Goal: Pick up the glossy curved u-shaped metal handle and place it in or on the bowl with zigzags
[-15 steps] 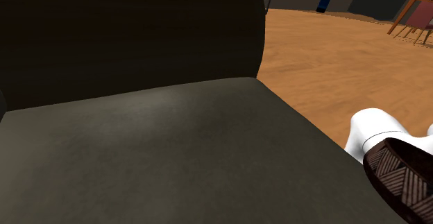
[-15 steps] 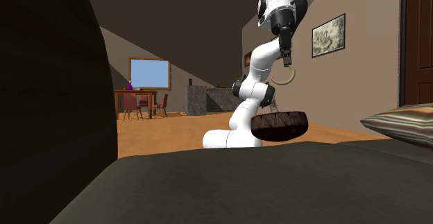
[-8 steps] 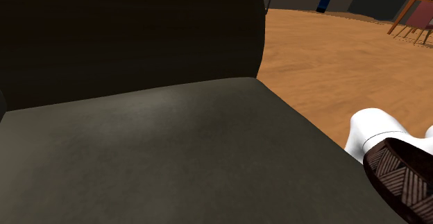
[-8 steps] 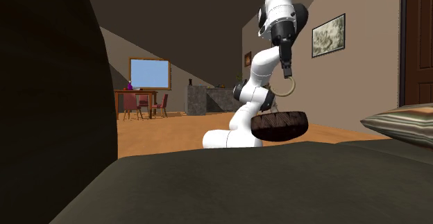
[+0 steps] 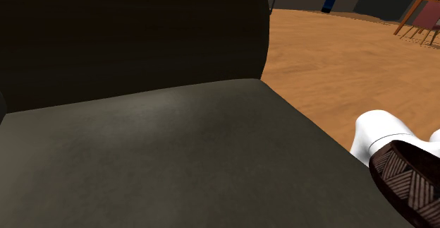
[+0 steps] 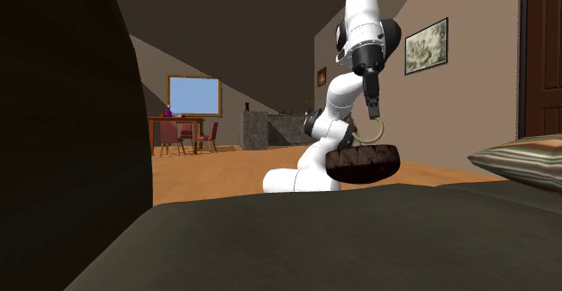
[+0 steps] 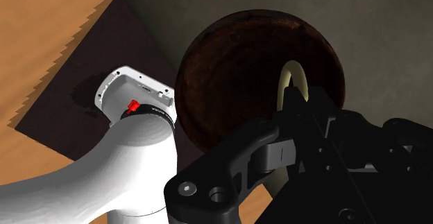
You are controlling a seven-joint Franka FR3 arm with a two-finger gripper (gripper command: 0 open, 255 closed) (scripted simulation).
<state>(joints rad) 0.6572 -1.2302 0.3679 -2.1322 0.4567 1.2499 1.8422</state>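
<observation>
At the second exterior view's left stands the sofa's dark backrest (image 6: 54, 109), and its grey seat (image 6: 297, 235) runs rightward to the far edge where my white arm (image 6: 335, 91) rises. My claw (image 6: 372, 111) is clamped on the pale, glossy u-shaped handle (image 7: 282, 84), which hangs curve-down from my fingertips. Just below it sits the dark brown zigzag bowl (image 6: 362, 163); further right a striped cushion (image 6: 522, 159) lies on the sofa. Over the last 1 second I have come down: the handle hung well above the bowl, and now its lower end sits about level with the rim. The wrist view puts its arch over the bowl's dark hollow, near the middle rather than out at the wall. The bowl itself has not shifted in the shoulder view, perched at the seat's edge. I judge the carry finished and the lowering nearly so; what remains is a little more descent, then opening. The soft seat and edge position make a gentle release wise.
</observation>
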